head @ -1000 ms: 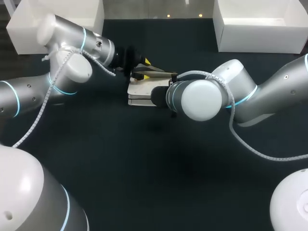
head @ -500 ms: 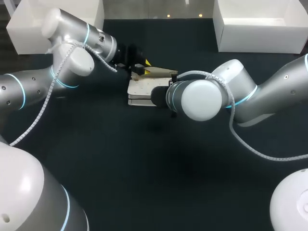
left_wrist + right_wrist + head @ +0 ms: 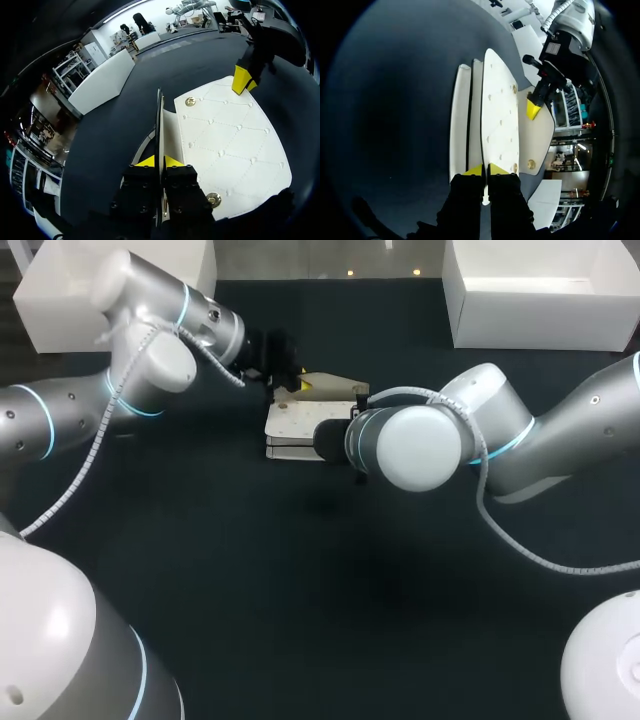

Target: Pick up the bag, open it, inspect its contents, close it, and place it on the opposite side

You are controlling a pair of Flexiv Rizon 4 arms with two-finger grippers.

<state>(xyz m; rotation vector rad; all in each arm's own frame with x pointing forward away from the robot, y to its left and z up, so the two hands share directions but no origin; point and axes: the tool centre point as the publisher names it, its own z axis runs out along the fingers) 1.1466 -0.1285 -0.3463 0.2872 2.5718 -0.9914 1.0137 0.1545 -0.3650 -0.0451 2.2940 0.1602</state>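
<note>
The white quilted bag [image 3: 296,426] lies flat at the table's middle. Its flap [image 3: 333,388] is raised at the far edge. My left gripper [image 3: 291,386] is shut on that flap; in the left wrist view the thin flap edge [image 3: 160,117] runs between the yellow tips of the left gripper [image 3: 159,162], beside the studded front panel [image 3: 230,145]. My right gripper [image 3: 484,170] is shut on the edge of the bag's front panel [image 3: 497,112]. From above, its own wrist [image 3: 400,445] hides it. The bag's inside is not visible.
A white bin [image 3: 115,290] stands at the back left and another white bin [image 3: 545,295] at the back right. Dark bare tabletop [image 3: 330,590] lies in front of the bag.
My left gripper has closed onto the flap. The right arm and the bag's body have not moved.
</note>
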